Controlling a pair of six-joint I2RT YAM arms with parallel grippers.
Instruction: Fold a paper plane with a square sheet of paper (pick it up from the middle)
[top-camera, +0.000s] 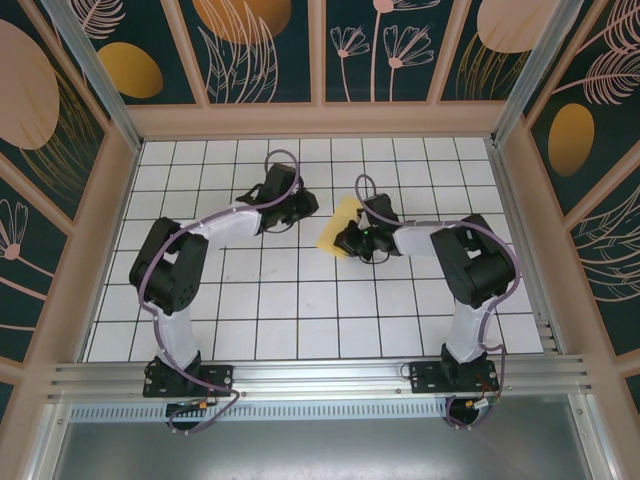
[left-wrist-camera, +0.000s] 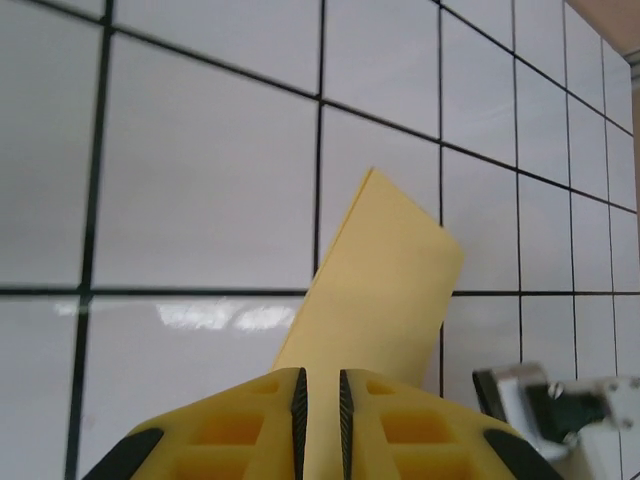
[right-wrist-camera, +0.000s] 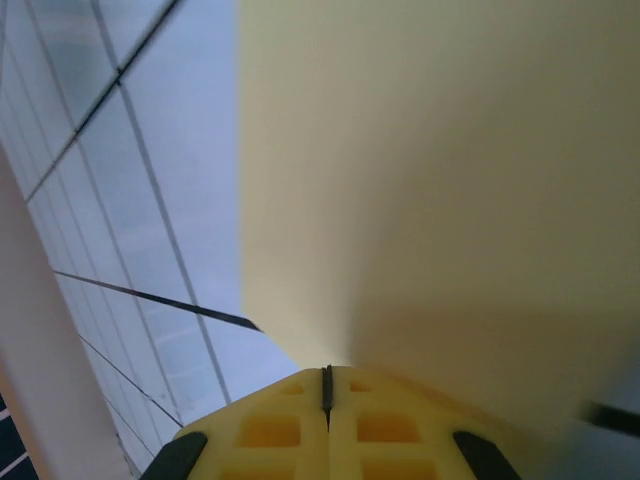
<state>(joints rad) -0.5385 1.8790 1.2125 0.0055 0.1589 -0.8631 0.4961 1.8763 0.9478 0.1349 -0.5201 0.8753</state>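
Folded square sheet of paper held tilted over tabletop, 1 o'clock of centre. Right gripper jaws clamped on it. Left gripper jaws a slit apart, holding nothing. Advice: right grips firmly while left backs toward 9 o'clock, not dragging the crease.

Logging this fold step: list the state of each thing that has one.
sheet of paper: held tilted by the right gripper.
left gripper: jaws slightly parted clear of the paper.
right gripper: shut on the sheet of paper.
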